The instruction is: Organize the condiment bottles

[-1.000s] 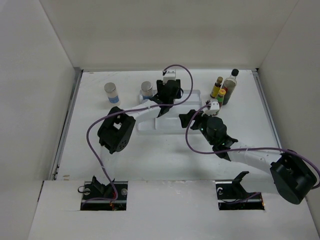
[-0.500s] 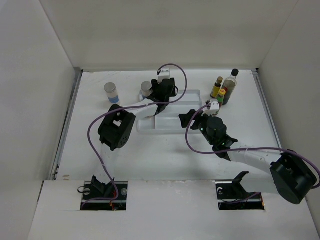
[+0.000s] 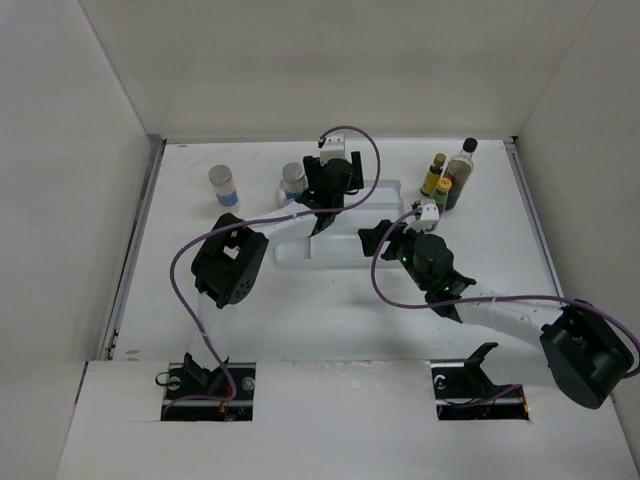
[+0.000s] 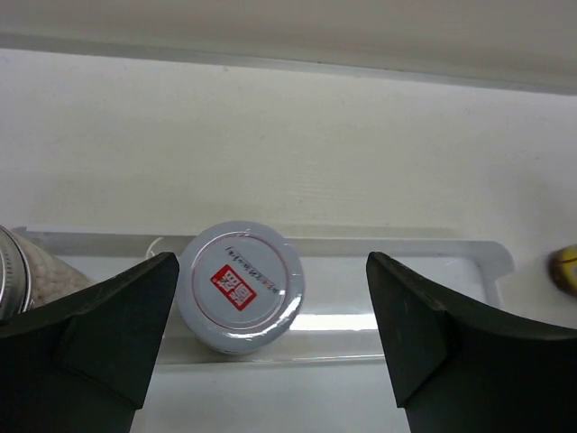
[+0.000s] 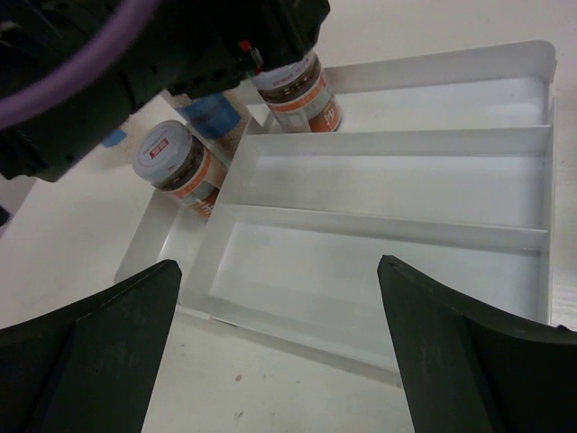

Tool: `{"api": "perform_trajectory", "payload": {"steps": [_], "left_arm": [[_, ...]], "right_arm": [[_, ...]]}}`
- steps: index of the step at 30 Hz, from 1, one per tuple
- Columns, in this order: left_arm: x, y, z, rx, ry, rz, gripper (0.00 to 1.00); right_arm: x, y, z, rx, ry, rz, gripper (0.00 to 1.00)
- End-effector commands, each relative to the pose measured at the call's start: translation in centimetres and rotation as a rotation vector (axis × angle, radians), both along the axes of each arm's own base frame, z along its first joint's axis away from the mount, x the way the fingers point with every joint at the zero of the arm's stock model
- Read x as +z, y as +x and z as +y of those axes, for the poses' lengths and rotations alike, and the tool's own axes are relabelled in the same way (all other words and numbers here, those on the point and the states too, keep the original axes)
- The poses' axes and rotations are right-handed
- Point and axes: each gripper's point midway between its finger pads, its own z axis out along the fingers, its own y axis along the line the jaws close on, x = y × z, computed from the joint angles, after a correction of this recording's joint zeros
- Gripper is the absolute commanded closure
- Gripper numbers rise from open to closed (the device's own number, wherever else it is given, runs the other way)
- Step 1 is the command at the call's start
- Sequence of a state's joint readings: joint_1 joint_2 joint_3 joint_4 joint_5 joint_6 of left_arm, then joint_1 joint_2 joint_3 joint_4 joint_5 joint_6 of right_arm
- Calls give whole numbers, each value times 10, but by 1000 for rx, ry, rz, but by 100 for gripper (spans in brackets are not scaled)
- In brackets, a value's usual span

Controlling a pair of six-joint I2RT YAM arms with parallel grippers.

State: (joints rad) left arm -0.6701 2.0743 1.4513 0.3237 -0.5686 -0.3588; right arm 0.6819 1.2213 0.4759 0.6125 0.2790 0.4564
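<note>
A grey-lidded jar (image 4: 240, 286) with a red mark on its lid stands in the far compartment of the white tray (image 4: 424, 245). My left gripper (image 4: 270, 271) hangs open above it, and the jar sits nearer the left finger (image 4: 108, 334). The right wrist view shows that jar (image 5: 299, 90) with its reddish label under the left gripper. A second reddish-labelled jar (image 5: 176, 167) stands inside the tray's left end. A blue-labelled jar (image 3: 223, 185) and a grey-lidded one (image 3: 293, 179) stand at the back left. My right gripper (image 5: 279, 263) is open over the tray's near edge, holding nothing.
Two yellow-capped bottles (image 3: 433, 174) (image 3: 443, 190) and a taller dark black-capped bottle (image 3: 460, 170) stand together at the back right. The tray (image 3: 340, 250) has three long compartments. White walls enclose the table on three sides.
My left gripper has opened and let go of the jar, which now stands in the tray's far compartment. The right arm has not moved.
</note>
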Motion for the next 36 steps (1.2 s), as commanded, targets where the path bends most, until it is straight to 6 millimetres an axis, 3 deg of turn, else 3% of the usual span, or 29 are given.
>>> {"api": "perform_trajectory", "payload": {"steps": [1, 4, 6, 9, 11, 14, 17, 21, 25, 36], "left_arm": [[114, -16, -22, -63, -151, -189, 14], [159, -27, -15, -67, -199, -250, 13], [184, -32, 2, -46, -215, -275, 13], [209, -33, 50, 50, -215, -280, 13], [212, -31, 94, 150, -198, -265, 12], [190, -28, 157, 288, -183, -196, 10], [145, -26, 218, 432, -173, -97, 10], [92, -27, 277, 592, -112, -8, 10], [65, -24, 296, 636, -85, 36, 10], [34, -3, 319, 665, -67, 99, 14]], "right_arm": [[28, 2, -2, -16, 58, -73, 2], [30, 2, -4, -19, 64, -78, 2], [32, 1, -5, -19, 67, -82, 2], [31, 1, -4, -17, 68, -80, 2], [31, 0, -3, -14, 67, -80, 2], [29, 2, -1, -13, 63, -74, 2], [28, 3, 0, -13, 59, -71, 2], [23, 4, 1, -13, 52, -60, 1], [22, 6, 2, -12, 46, -57, 1], [17, 8, 4, -12, 34, -45, 1]]}}
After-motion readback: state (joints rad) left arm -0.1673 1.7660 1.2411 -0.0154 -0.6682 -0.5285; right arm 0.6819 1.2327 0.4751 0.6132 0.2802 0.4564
